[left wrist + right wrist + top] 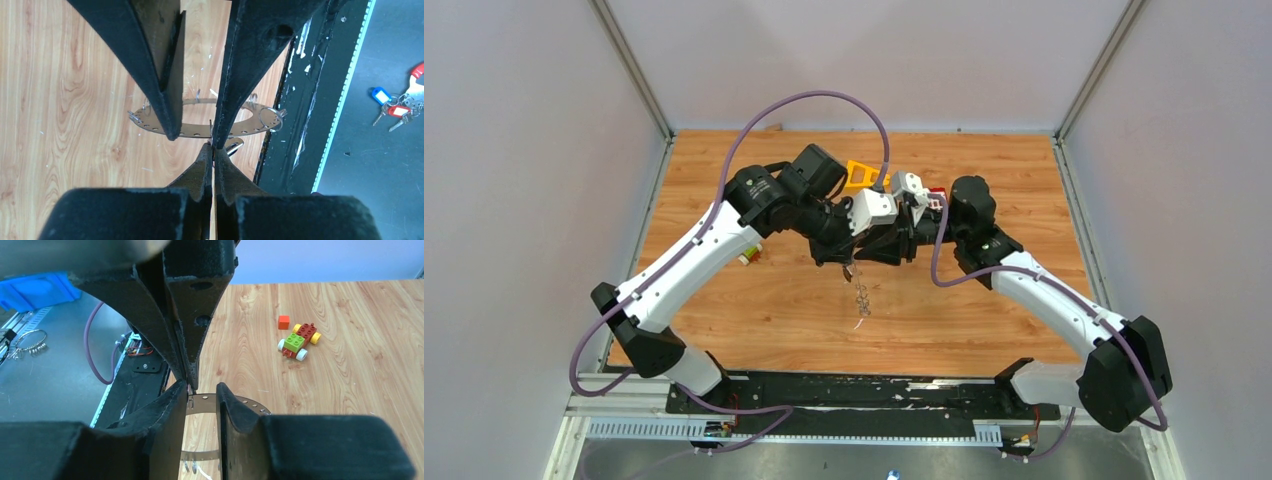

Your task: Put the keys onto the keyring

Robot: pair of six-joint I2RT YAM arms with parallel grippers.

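Observation:
The keyring [197, 129], a flat grey ring with small holes round its rim, hangs in the air between both grippers above the wooden table. In the top view it [861, 296] dangles just below them. My left gripper [213, 148] is shut, pinching the ring's near rim. My right gripper [202, 407] is open, one finger on each side of the ring's band [202, 402], with its left finger close to the pinch point. Small silvery split rings [270, 118] and pieces [192, 465] hang from the rim. No black-headed key shows clearly.
An orange triangular frame [861, 173] and a small red block [937, 192] lie behind the grippers. A toy brick car [298, 341] and an orange cube [283, 322] sit on the table. The black base rail [300, 100] marks the near edge. Tagged keys [395, 107] lie off the table.

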